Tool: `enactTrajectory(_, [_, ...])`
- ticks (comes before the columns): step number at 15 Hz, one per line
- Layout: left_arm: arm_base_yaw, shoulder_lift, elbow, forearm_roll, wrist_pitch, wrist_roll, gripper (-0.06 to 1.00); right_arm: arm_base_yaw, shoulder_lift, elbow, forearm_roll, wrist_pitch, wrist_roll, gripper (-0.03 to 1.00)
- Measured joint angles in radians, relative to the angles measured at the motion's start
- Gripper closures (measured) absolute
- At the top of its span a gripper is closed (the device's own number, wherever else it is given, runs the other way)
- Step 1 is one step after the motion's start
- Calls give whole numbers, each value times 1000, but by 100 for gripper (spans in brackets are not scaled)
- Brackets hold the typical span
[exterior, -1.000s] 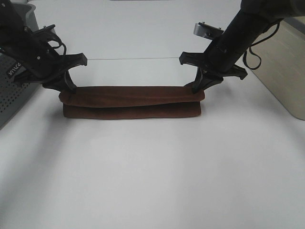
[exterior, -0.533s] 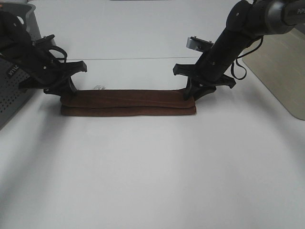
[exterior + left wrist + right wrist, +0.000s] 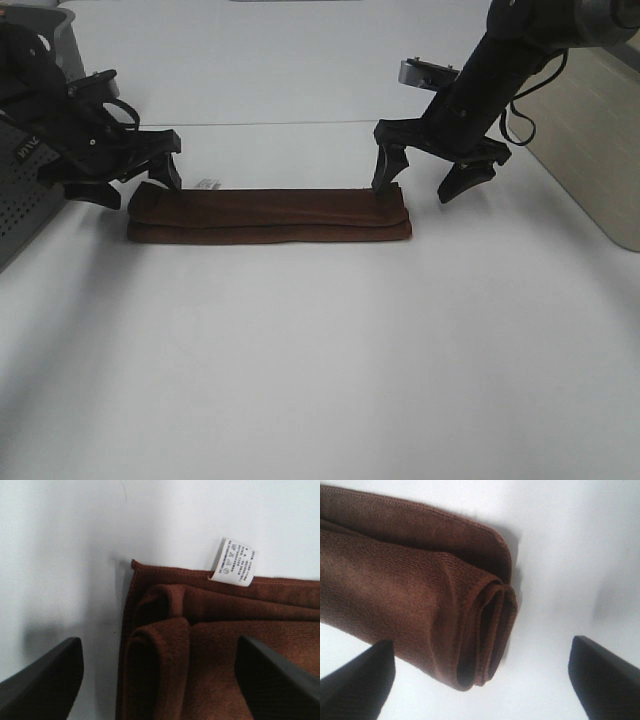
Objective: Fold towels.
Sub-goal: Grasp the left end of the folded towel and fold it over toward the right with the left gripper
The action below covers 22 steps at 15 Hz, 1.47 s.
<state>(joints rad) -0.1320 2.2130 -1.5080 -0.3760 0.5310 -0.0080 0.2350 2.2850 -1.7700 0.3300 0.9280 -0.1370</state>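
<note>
The dark reddish-brown towel [image 3: 268, 214] lies folded into a long narrow strip on the white table. Its small white tag [image 3: 209, 184] sticks out at the far left edge and shows in the left wrist view [image 3: 233, 563]. My left gripper [image 3: 140, 184] is open just above the strip's left end [image 3: 165, 645], holding nothing. My right gripper [image 3: 420, 182] is open above the strip's right end, where the layered fold [image 3: 485, 630] shows between the fingers [image 3: 357, 680]. Both are free of the cloth.
A grey perforated bin [image 3: 25, 190] stands at the left edge behind the left arm. A beige box [image 3: 600, 150] stands at the right. The white table [image 3: 320, 360] stretches in front of the towel.
Both grippers have let go of the towel's upper layer and opened. The towel now lies flat as a tidier strip, and the grippers have moved down slightly over its ends.
</note>
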Motion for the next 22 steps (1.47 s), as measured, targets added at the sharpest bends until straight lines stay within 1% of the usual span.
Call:
enactTrajectory(2, [0, 29, 0, 0, 1, 8, 18, 0, 0, 0, -3, 1, 0, 9])
enactTrajectory(5, [0, 50, -15, -21, -4, 23, 18, 0, 0, 0, -5, -3, 0, 9])
enactTrajectory(6, [0, 56, -18, -26, -6, 31, 21, 0, 0, 0, -5, -4, 0, 9])
enactTrajectory(7, [0, 64, -24, -28, -6, 34, 27, 0, 0, 0, -5, -6, 0, 9])
enactTrajectory(8, [0, 68, -28, -34, -7, 37, 37, 0, 0, 0, -5, -11, 0, 9])
enactTrajectory(9, [0, 70, -28, -36, -5, 37, 50, 0, 0, 0, -4, -12, 0, 9])
enactTrajectory(10, [0, 73, -28, -39, -3, 37, 68, 0, 0, 0, -4, -12, 0, 9])
enactTrajectory(11, [-2, 76, -28, -51, -3, 37, 82, 0, 0, 0, -4, -13, 0, 9])
enactTrajectory(12, [-4, 76, -28, -51, -3, 37, 88, 0, 0, 0, -4, -14, 0, 9])
enactTrajectory(14, [-4, 71, -28, -53, 3, 37, 88, 0, -6, 0, -4, -11, 0, 9])
enactTrajectory(15, [-4, 59, -28, -36, 23, 37, 88, 0, -19, 0, -4, -10, 0, 9])
enactTrajectory(18, [-4, -34, -32, 64, 81, 17, 88, 0, -82, 0, -2, 4, 2, 9])
enactTrajectory(20, [-4, -94, -88, 91, 159, -10, 88, 0, -113, 0, 5, 23, 19, 9])
enactTrajectory(22, [-21, -104, -191, 97, 287, -47, 88, 0, -157, 0, 22, 59, 25, 9])
